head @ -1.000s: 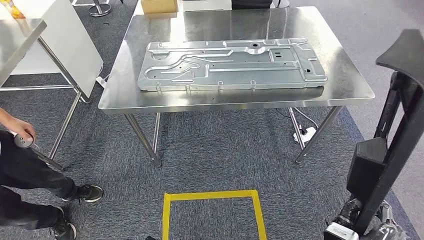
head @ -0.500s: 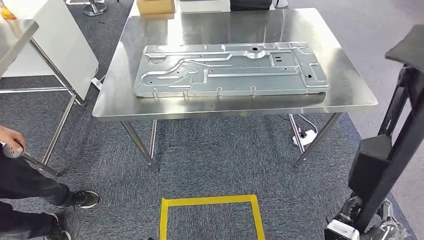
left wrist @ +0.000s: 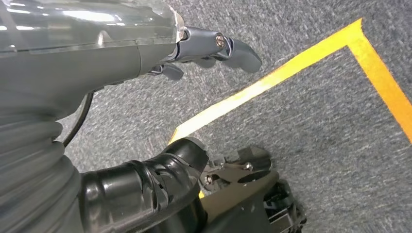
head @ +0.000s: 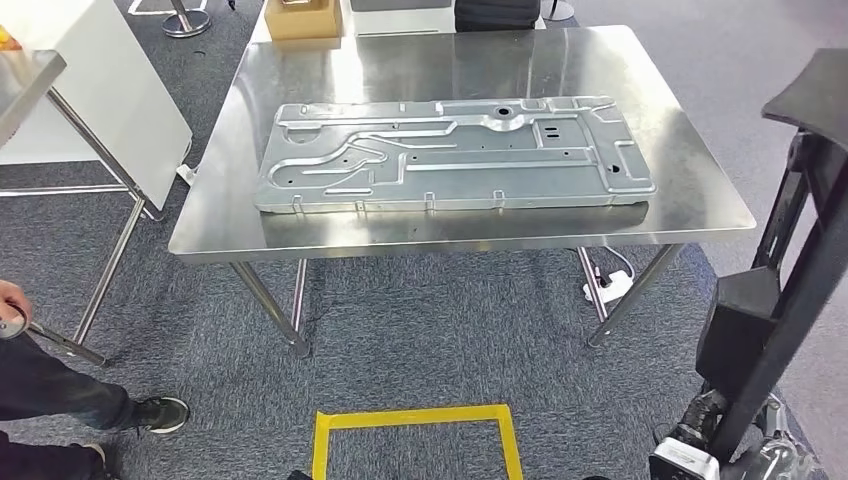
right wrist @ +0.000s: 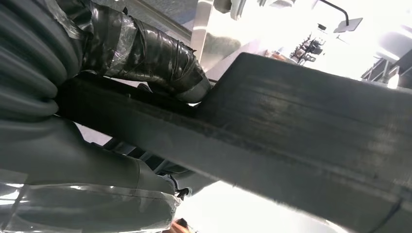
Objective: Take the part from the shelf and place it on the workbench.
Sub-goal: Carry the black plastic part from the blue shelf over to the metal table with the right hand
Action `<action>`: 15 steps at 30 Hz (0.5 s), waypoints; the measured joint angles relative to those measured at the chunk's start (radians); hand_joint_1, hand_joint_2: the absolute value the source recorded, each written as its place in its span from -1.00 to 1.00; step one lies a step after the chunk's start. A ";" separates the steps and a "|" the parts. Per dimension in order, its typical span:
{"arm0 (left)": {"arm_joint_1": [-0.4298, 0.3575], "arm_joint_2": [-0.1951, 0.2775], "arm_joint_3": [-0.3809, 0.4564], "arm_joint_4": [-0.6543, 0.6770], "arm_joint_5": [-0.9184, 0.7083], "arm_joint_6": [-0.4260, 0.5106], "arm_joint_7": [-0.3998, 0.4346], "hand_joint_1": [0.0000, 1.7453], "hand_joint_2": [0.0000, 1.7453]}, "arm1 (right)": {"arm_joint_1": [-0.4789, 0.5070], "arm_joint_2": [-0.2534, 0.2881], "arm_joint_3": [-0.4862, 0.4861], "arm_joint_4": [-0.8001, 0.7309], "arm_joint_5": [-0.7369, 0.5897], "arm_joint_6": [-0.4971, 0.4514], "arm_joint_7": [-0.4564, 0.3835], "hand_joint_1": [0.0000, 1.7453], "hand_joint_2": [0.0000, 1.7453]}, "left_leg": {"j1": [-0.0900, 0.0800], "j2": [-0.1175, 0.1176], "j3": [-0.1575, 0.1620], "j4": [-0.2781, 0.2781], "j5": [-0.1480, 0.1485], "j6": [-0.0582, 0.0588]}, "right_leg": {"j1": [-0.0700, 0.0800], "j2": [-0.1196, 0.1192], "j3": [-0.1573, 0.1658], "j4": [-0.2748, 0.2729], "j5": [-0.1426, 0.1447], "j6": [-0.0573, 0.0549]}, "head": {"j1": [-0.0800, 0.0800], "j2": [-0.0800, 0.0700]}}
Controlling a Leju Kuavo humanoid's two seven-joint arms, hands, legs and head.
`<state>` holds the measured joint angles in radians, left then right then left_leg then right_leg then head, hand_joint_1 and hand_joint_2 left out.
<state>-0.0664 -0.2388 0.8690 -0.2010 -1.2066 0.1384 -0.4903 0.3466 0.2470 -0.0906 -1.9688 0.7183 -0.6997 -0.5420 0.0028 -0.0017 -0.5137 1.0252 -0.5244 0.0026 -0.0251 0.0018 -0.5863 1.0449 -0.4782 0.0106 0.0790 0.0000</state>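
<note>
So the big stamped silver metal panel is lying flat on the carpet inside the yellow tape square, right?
Not quite. The head view shows the big stamped silver metal panel lying flat on the steel workbench, not inside the yellow tape square on the carpet.

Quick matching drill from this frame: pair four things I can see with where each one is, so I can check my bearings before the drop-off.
Things:
1. stamped metal panel
2. yellow tape square
3. cardboard box
4. black part

Places:
A. on the carpet in front of the workbench
B. on a white surface behind the workbench's far left corner
C. lying flat on the workbench top
D. carried at the right side of the head view, in the right hand

Pairs: 1-C, 2-A, 3-B, 4-D
</note>
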 joint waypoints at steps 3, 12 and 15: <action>-0.001 0.000 0.000 0.000 -0.004 0.000 0.000 -1.00 1.00 | -0.003 0.000 0.000 0.000 0.000 0.000 0.001 1.00 1.00 | 0.004 0.000 -0.074 0.148 -0.070 -0.012 | -0.002 -0.004 0.014 -0.007 -0.008 -0.016 | -0.004 0.000; 0.002 0.001 0.000 0.000 -0.005 0.000 0.000 -1.00 1.00 | -0.008 -0.003 0.000 0.002 0.001 0.000 0.003 1.00 1.00 | -0.002 0.000 -0.081 0.022 0.068 0.008 | 0.003 0.003 0.055 -0.008 -0.050 0.003 | -0.004 0.000; 0.002 0.001 0.000 0.000 -0.006 0.000 0.002 -1.00 1.00 | -0.011 -0.005 0.000 0.002 0.002 0.000 0.003 1.00 1.00 | -0.001 -0.001 -0.070 0.004 0.063 0.021 | 0.003 0.001 0.061 -0.011 -0.057 0.022 | -0.004 0.000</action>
<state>-0.0643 -0.2381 0.8690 -0.2010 -1.2128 0.1385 -0.4886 0.3356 0.2419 -0.0904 -1.9666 0.7207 -0.6997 -0.5390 0.0016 -0.0027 -0.5839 1.0293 -0.4613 0.0240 -0.0219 0.0030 -0.5250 1.0344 -0.5349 0.0322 0.0749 0.0000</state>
